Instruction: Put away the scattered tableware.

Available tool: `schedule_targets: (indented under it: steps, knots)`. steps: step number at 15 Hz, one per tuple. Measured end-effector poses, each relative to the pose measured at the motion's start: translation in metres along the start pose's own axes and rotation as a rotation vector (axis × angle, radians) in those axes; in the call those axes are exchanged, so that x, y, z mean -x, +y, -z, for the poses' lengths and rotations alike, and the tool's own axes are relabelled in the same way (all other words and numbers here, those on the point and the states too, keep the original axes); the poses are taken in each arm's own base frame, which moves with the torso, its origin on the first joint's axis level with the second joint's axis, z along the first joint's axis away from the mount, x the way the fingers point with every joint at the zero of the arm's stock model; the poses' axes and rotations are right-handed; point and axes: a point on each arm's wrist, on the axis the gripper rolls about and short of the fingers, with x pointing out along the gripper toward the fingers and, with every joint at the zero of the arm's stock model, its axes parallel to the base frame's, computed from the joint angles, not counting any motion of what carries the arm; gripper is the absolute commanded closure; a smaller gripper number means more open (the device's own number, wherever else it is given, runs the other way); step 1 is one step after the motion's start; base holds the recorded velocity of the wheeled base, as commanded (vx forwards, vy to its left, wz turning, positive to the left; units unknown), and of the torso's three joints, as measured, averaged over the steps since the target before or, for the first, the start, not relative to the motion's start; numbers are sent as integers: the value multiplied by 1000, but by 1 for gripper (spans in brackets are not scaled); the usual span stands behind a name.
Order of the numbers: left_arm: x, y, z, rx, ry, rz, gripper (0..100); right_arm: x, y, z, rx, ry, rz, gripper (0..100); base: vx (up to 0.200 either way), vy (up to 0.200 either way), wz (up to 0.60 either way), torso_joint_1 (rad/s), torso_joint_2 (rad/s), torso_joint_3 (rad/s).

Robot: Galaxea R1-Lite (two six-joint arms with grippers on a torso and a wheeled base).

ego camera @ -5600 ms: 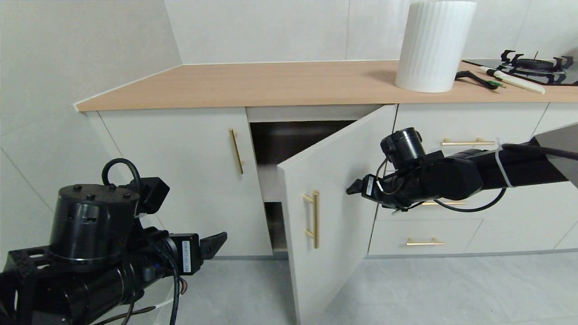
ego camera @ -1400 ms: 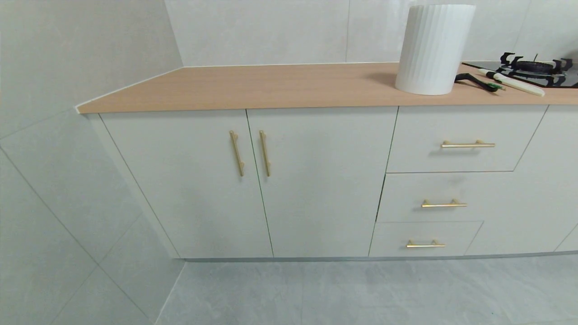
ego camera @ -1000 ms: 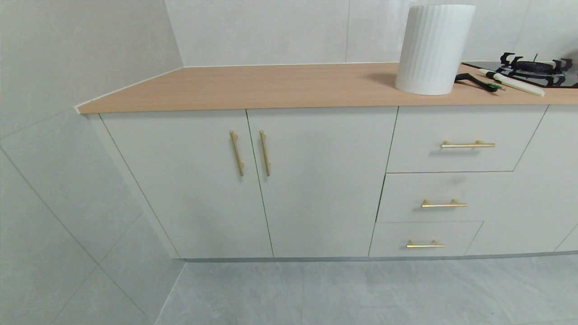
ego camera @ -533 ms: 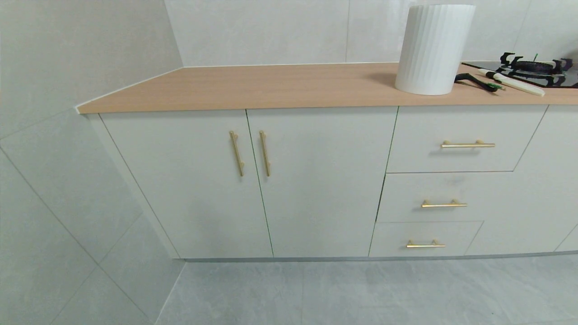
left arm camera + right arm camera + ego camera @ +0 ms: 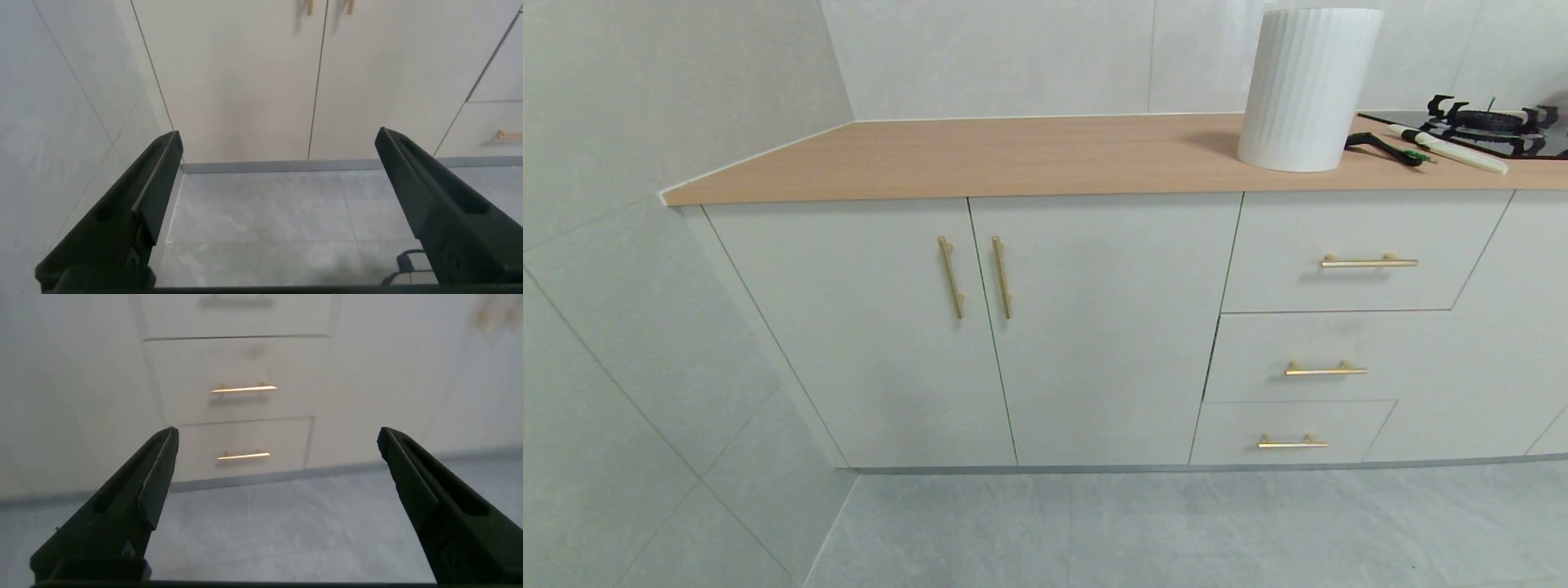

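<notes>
On the wooden countertop (image 5: 980, 155) at the far right lie a black-handled utensil (image 5: 1384, 149) and a long white utensil (image 5: 1450, 148), beside a tall white ribbed container (image 5: 1308, 86). Below, the two cabinet doors (image 5: 1107, 327) stand shut, their gold handles (image 5: 951, 276) side by side. My left gripper (image 5: 278, 212) hangs open and empty low before the bottom of those doors (image 5: 319, 82). My right gripper (image 5: 278, 506) is open and empty too, facing the lower drawers and their gold handles (image 5: 243, 389).
A black stove burner (image 5: 1490, 118) sits at the counter's far right. Three drawers (image 5: 1368, 261) stack to the right of the doors. A tiled wall (image 5: 621, 245) closes the left side. Grey floor (image 5: 1176, 531) lies open in front.
Since the oldest frame the right-hand cabinet door has swung shut and both arms have dropped out of the head view. Over the last second only my right gripper has moved.
</notes>
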Motion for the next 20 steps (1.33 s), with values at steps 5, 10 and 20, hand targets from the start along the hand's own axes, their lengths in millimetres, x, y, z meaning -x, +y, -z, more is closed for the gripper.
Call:
schedule_targets:
  steps: [5, 10, 20]
  knots:
    - [0, 0, 0, 1, 0, 0, 0, 0, 4, 1, 18, -8, -184, 0, 0, 0, 0, 0, 0, 0]
    - [0, 0, 0, 1, 0, 0, 0, 0, 2, 5, -97, 48, -62, 0, 0, 0, 0, 0, 0, 0]
    - [0, 0, 0, 1, 0, 1, 0, 0, 3, 6, -109, 63, -101, 0, 0, -100, 0, 1, 1, 2]
